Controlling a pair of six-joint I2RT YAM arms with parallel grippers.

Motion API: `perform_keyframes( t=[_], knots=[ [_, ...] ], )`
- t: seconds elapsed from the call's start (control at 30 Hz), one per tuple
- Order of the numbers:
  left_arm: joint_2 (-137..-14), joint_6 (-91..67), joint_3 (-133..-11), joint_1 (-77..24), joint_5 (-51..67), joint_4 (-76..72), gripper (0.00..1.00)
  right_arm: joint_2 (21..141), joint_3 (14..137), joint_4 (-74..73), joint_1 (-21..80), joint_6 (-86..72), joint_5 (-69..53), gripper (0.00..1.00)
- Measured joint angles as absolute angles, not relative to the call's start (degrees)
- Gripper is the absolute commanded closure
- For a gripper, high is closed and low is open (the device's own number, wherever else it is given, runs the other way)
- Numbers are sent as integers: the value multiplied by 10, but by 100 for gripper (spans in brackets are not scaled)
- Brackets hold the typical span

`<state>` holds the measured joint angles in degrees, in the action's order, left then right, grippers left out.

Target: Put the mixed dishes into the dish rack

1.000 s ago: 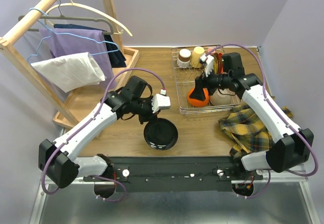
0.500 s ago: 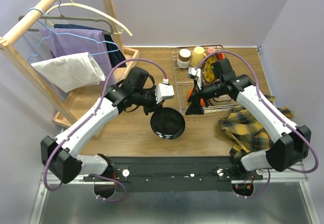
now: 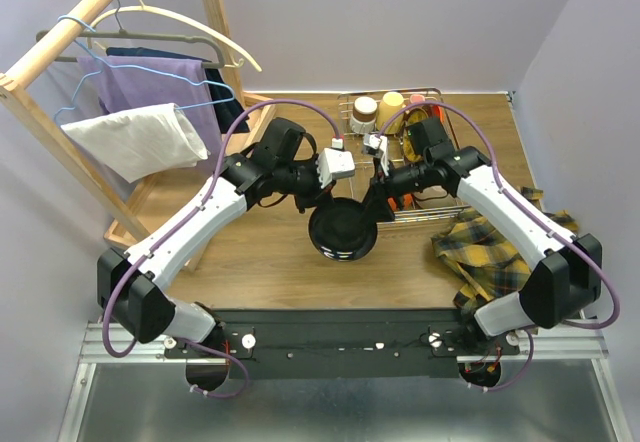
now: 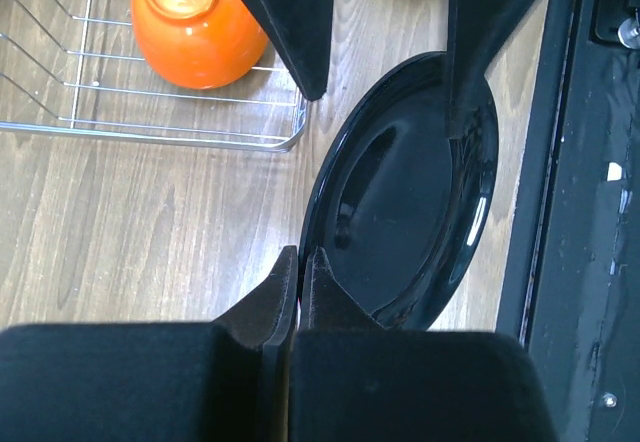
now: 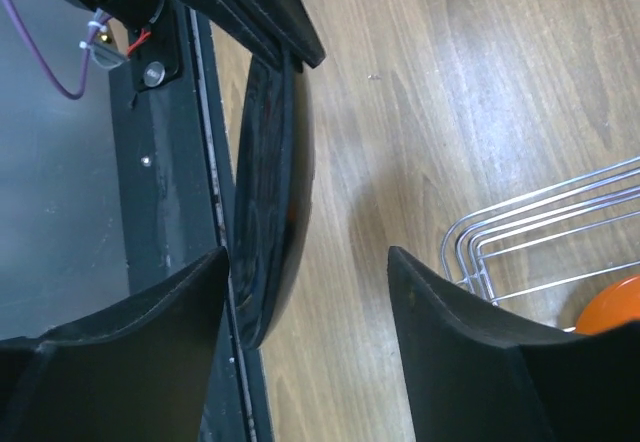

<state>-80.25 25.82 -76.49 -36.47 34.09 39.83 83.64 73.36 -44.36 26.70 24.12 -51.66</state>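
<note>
My left gripper [image 3: 322, 202] is shut on the near rim of a shallow black bowl [image 3: 343, 230], holding it tilted above the table beside the dish rack [image 3: 362, 184]. In the left wrist view its fingertips [image 4: 300, 257] pinch the bowl [image 4: 410, 202]. My right gripper [image 3: 374, 200] stands open, its jaws straddling the bowl's opposite rim. In the right wrist view [image 5: 308, 254] the bowl's edge [image 5: 270, 182] lies against the left finger, with a wide gap to the right one. An orange bowl [image 4: 195, 22] sits upside down in the rack [image 4: 150, 132].
Mugs [image 3: 365, 112] stand at the back of the rack. A plaid cloth [image 3: 490, 252] lies at the right front. The wooden clothes rack [image 3: 150, 112] with hangers and garments fills the left. The table's black front rail [image 4: 580, 212] is just below the bowl.
The left arm carried the black bowl right, up toward the rack. The right gripper left the orange bowl in the rack, swung to the black bowl's rim, and its jaws narrowed.
</note>
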Motion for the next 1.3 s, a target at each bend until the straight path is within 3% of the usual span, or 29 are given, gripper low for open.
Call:
perform_keyframes(
  t=[0.2, 0.3, 0.33, 0.37, 0.47, 0.5, 0.53, 0.77, 1.0, 1.2, 1.23, 1.3],
  knots=[
    [-802, 254, -765, -365, 341, 396, 100, 840, 717, -397, 267, 193, -516, 63],
    [-802, 245, -764, -364, 333, 385, 100, 840, 716, -378, 269, 164, -514, 83],
    [-802, 241, -764, -363, 329, 382, 100, 840, 716, -371, 269, 156, -512, 100],
    [-802, 238, -764, -362, 326, 380, 99, 840, 716, -368, 269, 149, -509, 99],
    [-801, 213, -764, -361, 312, 365, 77, 842, 716, -353, 269, 130, -481, 99],
    [-800, 209, -764, -361, 304, 361, 43, 843, 716, -350, 269, 127, -477, 99],
    [-800, 203, -764, -361, 293, 357, 38, 843, 717, -347, 269, 126, -472, 100],
    [-799, 173, -812, -358, 178, 344, 23, 842, 721, -345, 269, 122, -425, 99],
    [-745, 152, -825, -383, 42, 307, 23, 825, 729, -340, 257, 93, -281, 99],
    [-727, 143, -796, -391, 17, 293, 22, 825, 791, -303, 252, 59, -106, 100],
    [-728, 141, -791, -391, 21, 293, 2, 825, 797, -291, 251, 56, -84, 99],
    [-732, 142, -783, -390, 40, 294, 1, 825, 807, -260, 251, 46, -26, 100]
  ],
)
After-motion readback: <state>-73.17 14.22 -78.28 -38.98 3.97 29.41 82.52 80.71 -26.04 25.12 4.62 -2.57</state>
